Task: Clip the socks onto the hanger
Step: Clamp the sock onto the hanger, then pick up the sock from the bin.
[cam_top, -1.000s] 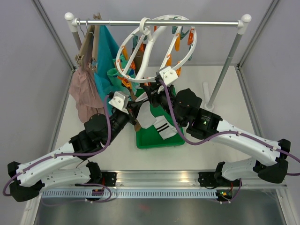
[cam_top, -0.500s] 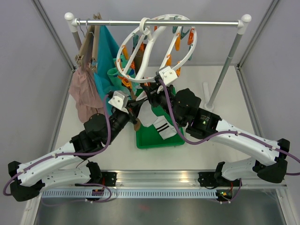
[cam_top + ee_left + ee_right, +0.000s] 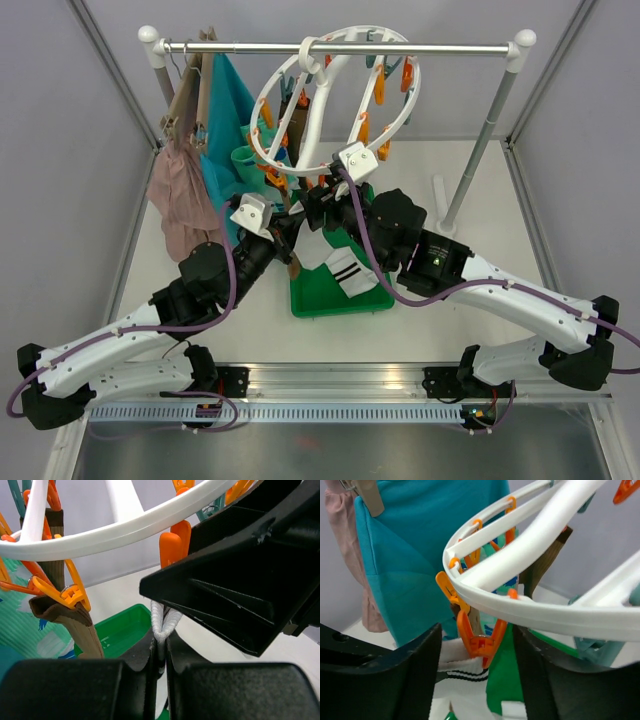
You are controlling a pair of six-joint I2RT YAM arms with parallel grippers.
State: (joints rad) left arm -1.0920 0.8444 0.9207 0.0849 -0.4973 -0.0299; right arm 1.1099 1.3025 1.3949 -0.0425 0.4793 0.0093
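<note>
The white tabletop (image 3: 470, 300) carries a metal rail (image 3: 450, 47), and both arms reach up under it. The round white hanger (image 3: 125, 530) hangs from the rail by its hook. Its lower rim passes just above the left end effector (image 3: 161, 647) and just above and across the front of the right end effector (image 3: 476, 630).

A large teal garment (image 3: 420, 555) hangs to the left of the right end effector and behind it. A pink garment (image 3: 180, 205) hangs farther left, right beside the teal one. A green tray (image 3: 335, 298) lies on the tabletop below the two end effectors.

The white sock with black stripes (image 3: 345, 272) drapes down from the left end effector toward the tray. That end effector is closed tight on the sock's folded top edge, which sticks up between its fingers. A brown sock (image 3: 75, 625) hangs from an orange clip up and to the left of the left end effector.

The right end effector stands wide open and grips nothing. Its fingers sit on either side of an orange peg (image 3: 480, 647) that hangs from the rim, with a gap on each side. The sock's striped cuff shows just below that peg. Whether the peg bites the sock cannot be told.
</note>
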